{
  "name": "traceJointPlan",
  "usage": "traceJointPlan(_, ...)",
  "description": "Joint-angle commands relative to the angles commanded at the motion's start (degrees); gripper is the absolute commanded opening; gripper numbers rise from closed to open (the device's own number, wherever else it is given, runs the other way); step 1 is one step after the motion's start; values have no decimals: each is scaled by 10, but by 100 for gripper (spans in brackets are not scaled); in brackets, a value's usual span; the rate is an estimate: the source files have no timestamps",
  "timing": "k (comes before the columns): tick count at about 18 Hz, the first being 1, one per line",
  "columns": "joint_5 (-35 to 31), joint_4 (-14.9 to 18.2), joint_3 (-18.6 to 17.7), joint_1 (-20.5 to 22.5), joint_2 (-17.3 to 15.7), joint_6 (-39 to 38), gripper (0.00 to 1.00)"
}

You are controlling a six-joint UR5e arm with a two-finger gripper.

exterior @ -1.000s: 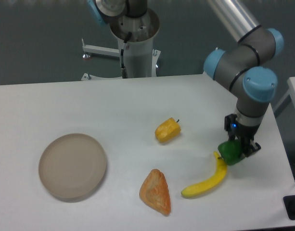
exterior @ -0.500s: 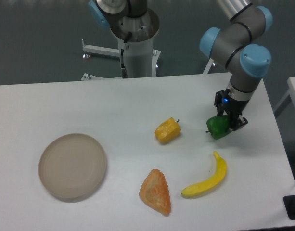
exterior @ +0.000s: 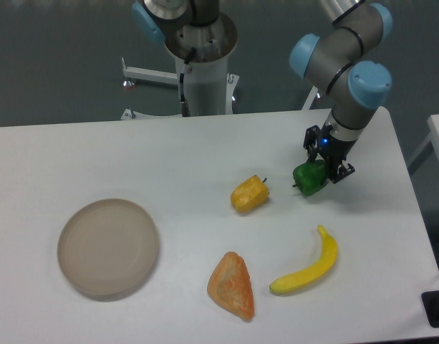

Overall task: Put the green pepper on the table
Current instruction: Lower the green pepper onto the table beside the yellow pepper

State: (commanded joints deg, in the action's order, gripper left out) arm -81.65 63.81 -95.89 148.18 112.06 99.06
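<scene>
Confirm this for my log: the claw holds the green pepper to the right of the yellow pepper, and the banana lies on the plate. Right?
Not quite. The banana lies on the table, far from the plate, as the camera view shows. The rest holds: the claw holds the green pepper right of the yellow pepper.

arm: grey UR5e with blue joint caps, reaching in from upper right, wrist pointing down | black two-finger gripper (exterior: 321, 170): clamped on glossy dark-green pepper (exterior: 309, 178), above the white table (exterior: 97, 158)
</scene>
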Motion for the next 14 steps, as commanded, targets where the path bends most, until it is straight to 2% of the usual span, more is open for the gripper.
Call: traceJointPlan(14, 3, 0, 3, -1, 2, -12, 34)
